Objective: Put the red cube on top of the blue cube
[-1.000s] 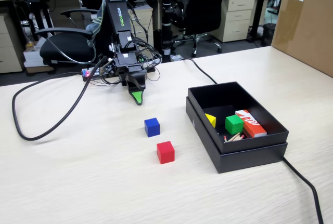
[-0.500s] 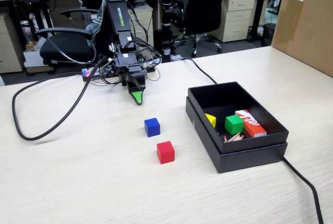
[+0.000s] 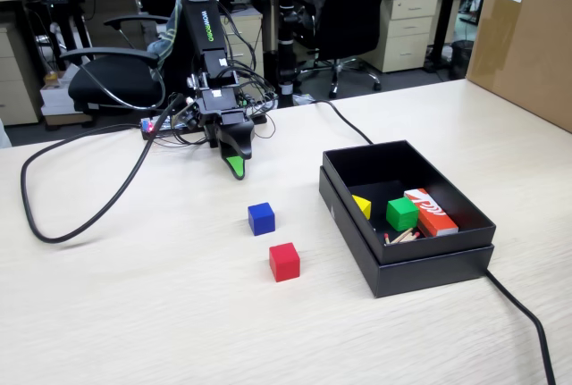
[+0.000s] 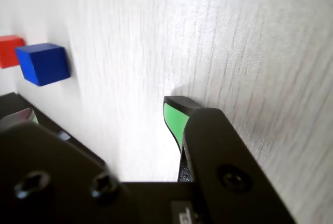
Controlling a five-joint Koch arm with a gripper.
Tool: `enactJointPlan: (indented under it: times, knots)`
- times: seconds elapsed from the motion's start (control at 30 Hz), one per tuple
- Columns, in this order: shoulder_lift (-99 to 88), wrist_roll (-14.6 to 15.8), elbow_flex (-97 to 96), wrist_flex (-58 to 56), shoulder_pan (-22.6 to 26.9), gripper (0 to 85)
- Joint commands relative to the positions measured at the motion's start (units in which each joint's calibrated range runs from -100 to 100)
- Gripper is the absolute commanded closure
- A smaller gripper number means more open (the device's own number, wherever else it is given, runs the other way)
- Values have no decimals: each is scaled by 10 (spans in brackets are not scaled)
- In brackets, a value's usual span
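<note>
Fixed view: stands in front of the table (image 3: 134,313), raised, looking down and across it toward the arm's base and the office behind; mid distance, whole workspace in frame.
Wrist view: rides on the arm behind the gripper (image 4: 171,112), looking along the jaws down onto the tabletop at close range.
Shared area: the gripper tip, the blue cube (image 3: 261,218) (image 4: 43,63), the red cube (image 3: 284,262) (image 4: 9,50), and the surrounding tabletop.
</note>
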Motion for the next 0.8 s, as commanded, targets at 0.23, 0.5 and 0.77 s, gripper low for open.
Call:
enactJointPlan:
  times: [0.23,0.5,0.77]
  knots:
    - [61,10,311,-189,6,379]
    - [270,18,593,-324,9,380]
    - [595,21,907,-428,2,387]
